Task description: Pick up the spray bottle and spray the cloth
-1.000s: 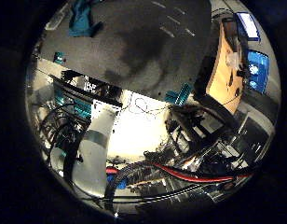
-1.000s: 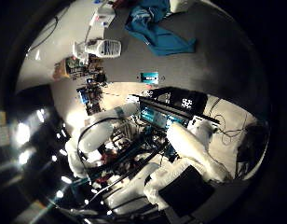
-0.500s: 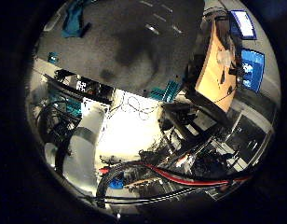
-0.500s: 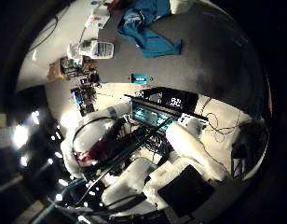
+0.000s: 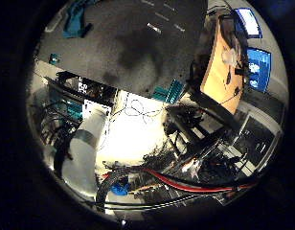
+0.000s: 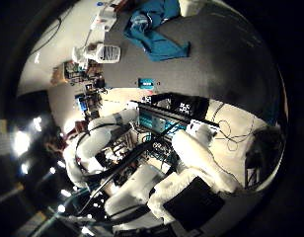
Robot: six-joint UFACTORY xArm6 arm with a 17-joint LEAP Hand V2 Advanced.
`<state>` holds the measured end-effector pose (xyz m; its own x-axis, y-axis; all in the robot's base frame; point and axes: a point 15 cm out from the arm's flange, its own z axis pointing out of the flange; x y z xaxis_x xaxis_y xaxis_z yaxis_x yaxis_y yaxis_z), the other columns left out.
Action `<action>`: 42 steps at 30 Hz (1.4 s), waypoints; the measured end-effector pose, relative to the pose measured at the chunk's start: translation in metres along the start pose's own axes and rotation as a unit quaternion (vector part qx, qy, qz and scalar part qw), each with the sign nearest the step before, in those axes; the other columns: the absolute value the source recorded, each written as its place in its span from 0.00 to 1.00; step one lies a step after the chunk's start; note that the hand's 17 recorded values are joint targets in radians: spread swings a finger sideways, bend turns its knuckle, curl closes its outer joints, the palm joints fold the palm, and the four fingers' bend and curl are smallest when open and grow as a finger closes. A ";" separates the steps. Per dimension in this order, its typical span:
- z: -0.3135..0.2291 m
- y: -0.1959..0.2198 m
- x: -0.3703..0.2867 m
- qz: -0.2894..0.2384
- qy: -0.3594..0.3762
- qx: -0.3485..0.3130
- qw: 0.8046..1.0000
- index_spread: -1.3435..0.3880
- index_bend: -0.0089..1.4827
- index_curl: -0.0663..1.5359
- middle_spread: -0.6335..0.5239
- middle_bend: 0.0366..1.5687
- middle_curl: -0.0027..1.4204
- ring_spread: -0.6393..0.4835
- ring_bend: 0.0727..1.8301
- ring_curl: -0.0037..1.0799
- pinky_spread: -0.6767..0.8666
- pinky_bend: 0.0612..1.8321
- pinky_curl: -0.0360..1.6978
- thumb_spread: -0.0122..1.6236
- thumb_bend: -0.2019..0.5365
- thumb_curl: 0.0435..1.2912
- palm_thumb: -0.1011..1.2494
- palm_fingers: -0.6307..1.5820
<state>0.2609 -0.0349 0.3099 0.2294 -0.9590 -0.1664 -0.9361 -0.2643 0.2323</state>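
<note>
Robotics lab (monitors (image 5: 256,62), wooden desk (image 5: 219,72))

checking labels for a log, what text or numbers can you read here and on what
None can be read.
Spray bottle: its label shows only blurred lines.
Small teal tag on the grey table: print too small.
Black box at the table edge: white marks, not readable.
Screens: blue glow only.

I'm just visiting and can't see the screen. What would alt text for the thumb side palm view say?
A grey table seen from well above holds a crumpled blue cloth, with a white spray bottle standing apart from it near the table's edge. The robot's white hand and arm fill the foreground, touching neither.
</note>
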 end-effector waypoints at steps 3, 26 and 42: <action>0.000 0.000 0.000 0.002 0.000 0.000 1.000 0.56 0.13 0.26 0.63 0.09 0.20 0.74 0.07 0.20 0.70 0.09 0.21 0.73 0.25 0.26 0.60 0.35; -0.001 0.012 0.012 0.016 0.013 0.003 1.000 0.56 0.14 0.27 0.63 0.09 0.19 0.74 0.06 0.19 0.70 0.08 0.21 0.74 0.25 0.23 0.57 0.35; -0.024 0.010 0.011 0.008 0.028 0.033 0.999 0.56 0.14 0.28 0.62 0.09 0.20 0.73 0.06 0.18 0.70 0.09 0.21 0.74 0.25 0.21 0.57 0.37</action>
<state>0.2606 -0.0506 0.3330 0.2271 -0.9678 -0.1084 -0.9550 -0.2431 0.1701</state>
